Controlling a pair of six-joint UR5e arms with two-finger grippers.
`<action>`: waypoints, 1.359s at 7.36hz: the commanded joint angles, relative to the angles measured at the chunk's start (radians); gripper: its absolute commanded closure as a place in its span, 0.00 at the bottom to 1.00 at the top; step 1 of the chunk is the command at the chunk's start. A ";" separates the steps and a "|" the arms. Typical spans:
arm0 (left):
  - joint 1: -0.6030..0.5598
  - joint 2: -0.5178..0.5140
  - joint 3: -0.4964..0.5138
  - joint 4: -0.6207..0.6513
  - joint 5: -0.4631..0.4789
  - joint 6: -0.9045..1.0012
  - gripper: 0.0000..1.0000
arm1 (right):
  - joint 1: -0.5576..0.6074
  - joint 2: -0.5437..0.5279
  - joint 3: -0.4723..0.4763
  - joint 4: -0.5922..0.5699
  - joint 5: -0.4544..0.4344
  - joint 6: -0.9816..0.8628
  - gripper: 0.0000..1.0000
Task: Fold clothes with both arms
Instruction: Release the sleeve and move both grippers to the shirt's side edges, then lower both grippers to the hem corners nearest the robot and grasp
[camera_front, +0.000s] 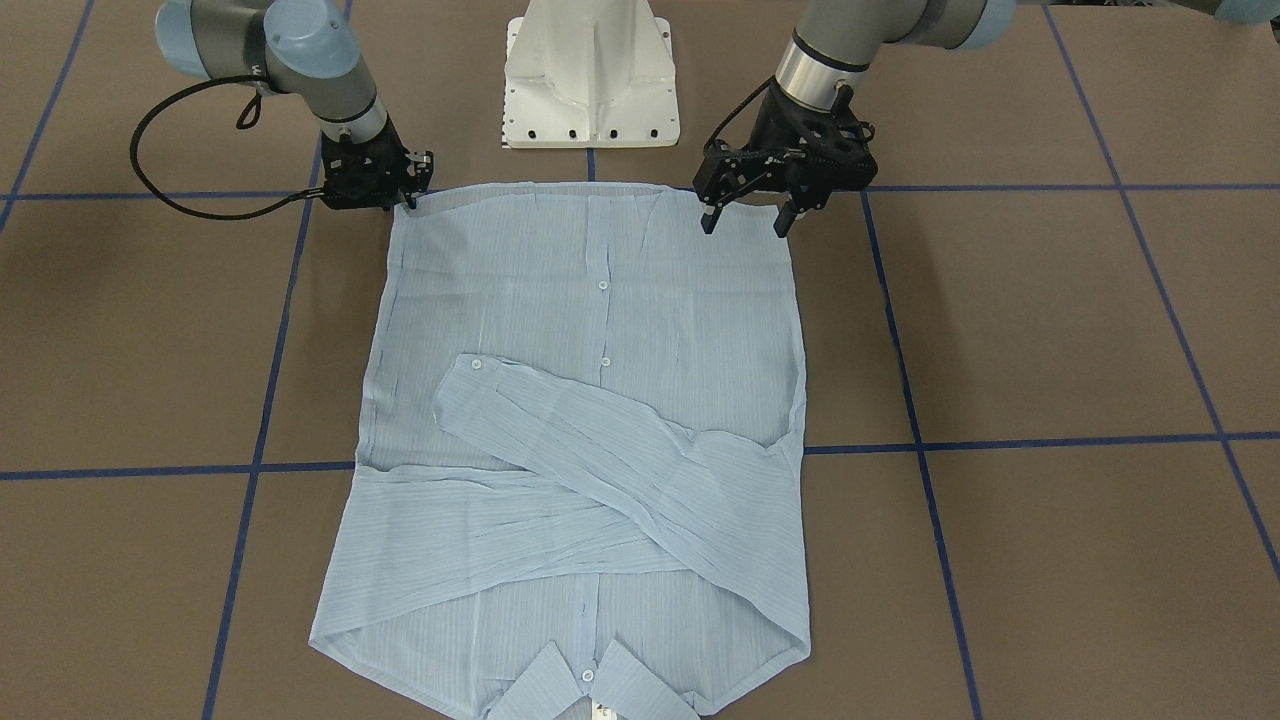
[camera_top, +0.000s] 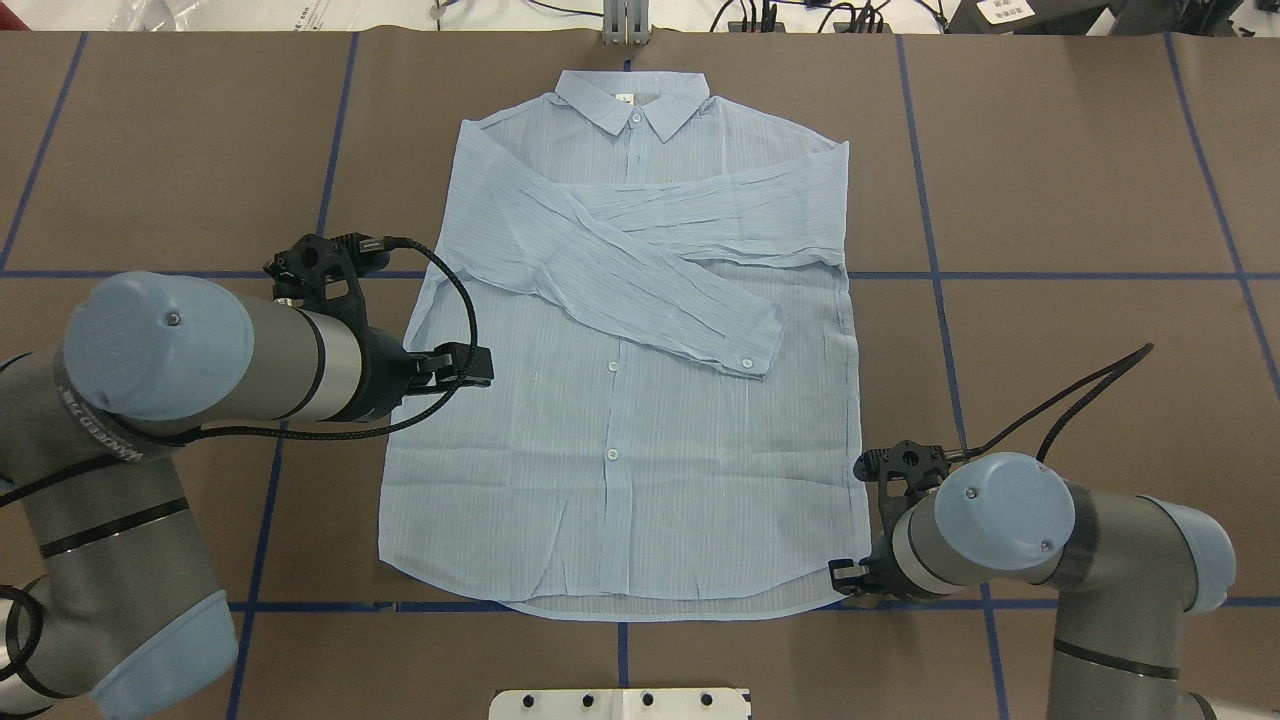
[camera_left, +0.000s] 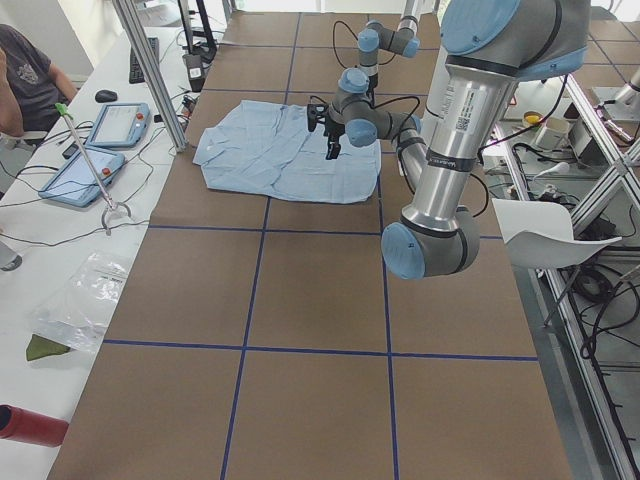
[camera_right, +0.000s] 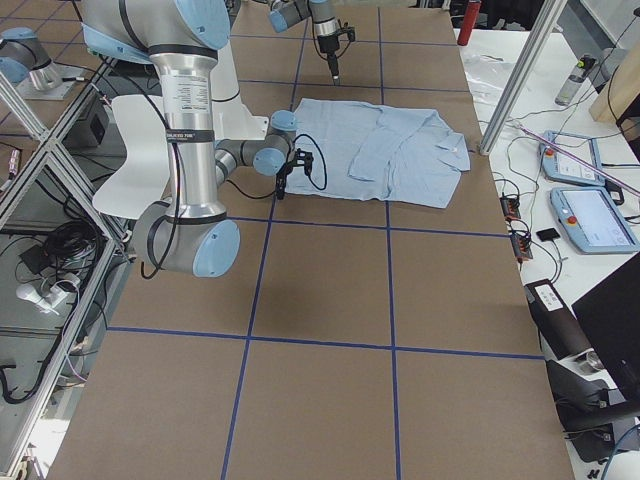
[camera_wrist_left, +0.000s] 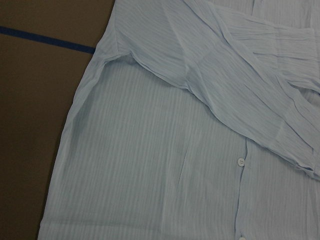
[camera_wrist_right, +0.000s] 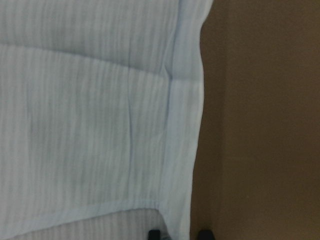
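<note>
The pale blue striped shirt (camera_front: 600, 400) lies flat and buttoned on the brown table, collar away from the robot, both sleeves crossed over the chest (camera_top: 640, 250). My left gripper (camera_front: 745, 225) is open and empty, raised above the middle of the shirt's left side; it also shows in the overhead view (camera_top: 483, 366). The left wrist view looks down on the shirt's side and sleeve (camera_wrist_left: 165, 165). My right gripper (camera_front: 405, 197) is low at the right hem corner (camera_top: 845, 578). Its fingertips (camera_wrist_right: 155, 234) stand apart, on either side of the shirt's edge (camera_wrist_right: 185, 150).
The white pedestal base (camera_front: 590, 80) stands just behind the hem. Blue tape lines (camera_top: 1000, 275) cross the table. A side bench holds tablets (camera_left: 115, 125) with a person beside it; an aluminium post (camera_left: 150, 70) stands at the table's far edge.
</note>
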 joint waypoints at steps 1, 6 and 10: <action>0.001 0.008 0.002 0.000 0.000 0.002 0.02 | -0.001 0.001 0.002 -0.003 -0.001 0.000 1.00; -0.002 0.014 0.002 0.000 0.000 0.002 0.02 | 0.001 0.003 0.029 -0.004 -0.006 0.002 1.00; 0.168 0.209 0.014 -0.142 0.085 -0.211 0.02 | 0.003 0.012 0.046 -0.004 -0.012 0.040 1.00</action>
